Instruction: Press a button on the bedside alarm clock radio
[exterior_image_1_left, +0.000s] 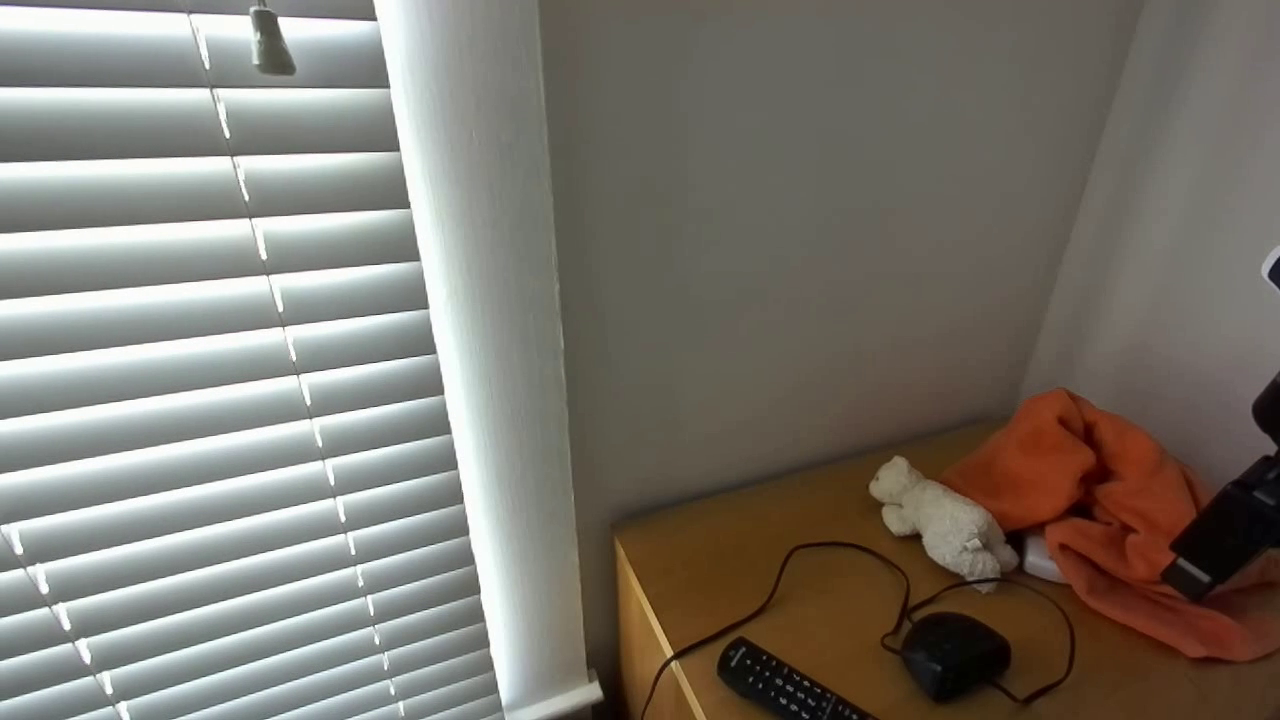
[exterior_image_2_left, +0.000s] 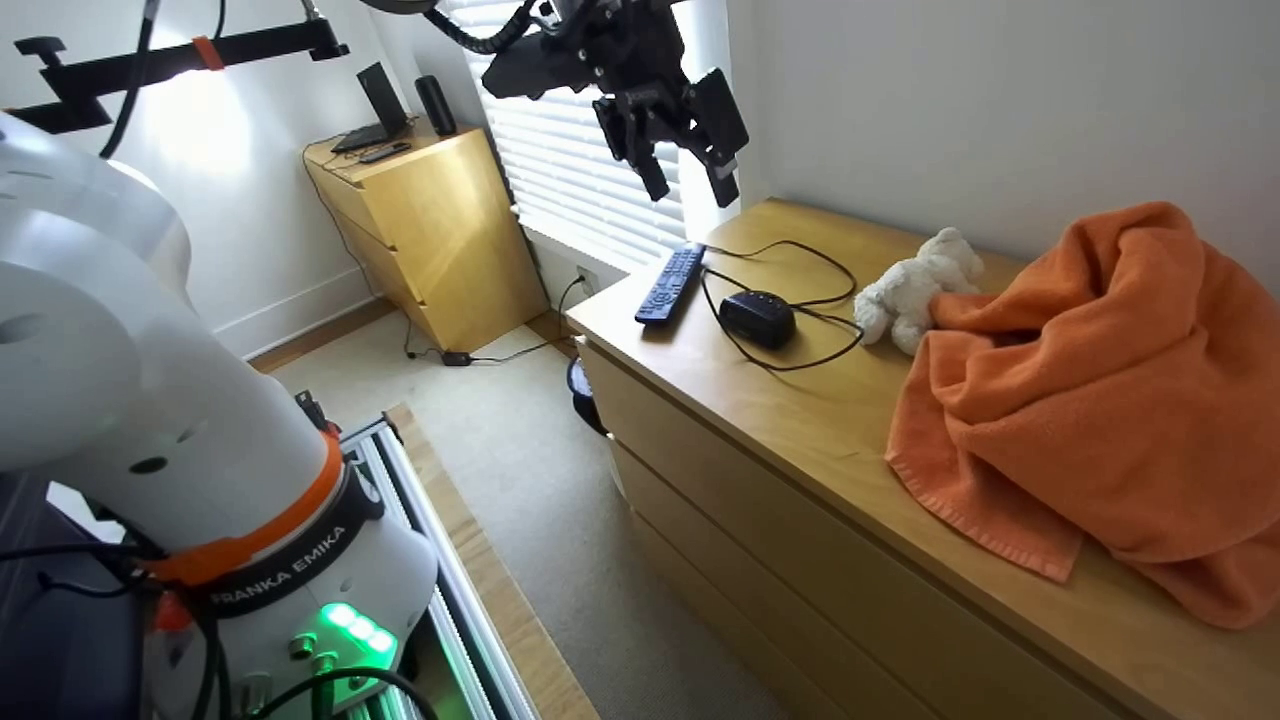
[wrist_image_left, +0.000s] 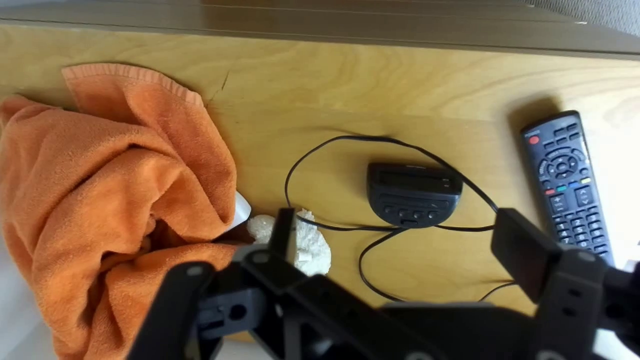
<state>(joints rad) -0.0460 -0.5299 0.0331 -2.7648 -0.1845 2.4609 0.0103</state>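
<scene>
If lowered spread this wide, the empty pincer (wrist_image_left: 403, 241) could straddle the clock radio (wrist_image_left: 415, 194), left of the remote (wrist_image_left: 567, 186) on the counter (wrist_image_left: 310, 95) in the wrist view, or snag its looped cord (wrist_image_left: 367, 137).

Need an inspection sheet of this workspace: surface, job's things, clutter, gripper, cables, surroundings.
Surface: wood-toned dresser top; dark marks near the orange towel.
Job's things: clock radio, buttons facing up, display unreadable.
Clutter: remote, white plush toy, the towel, a white object partly under it.
Gripper: jaws open, nothing held, raised above the dresser top.
Cables: black cord looped around the clock radio, running off the dresser top; a second cable's black block on the floor.
Surroundings: window blinds; second dresser holding an open laptop.
</scene>
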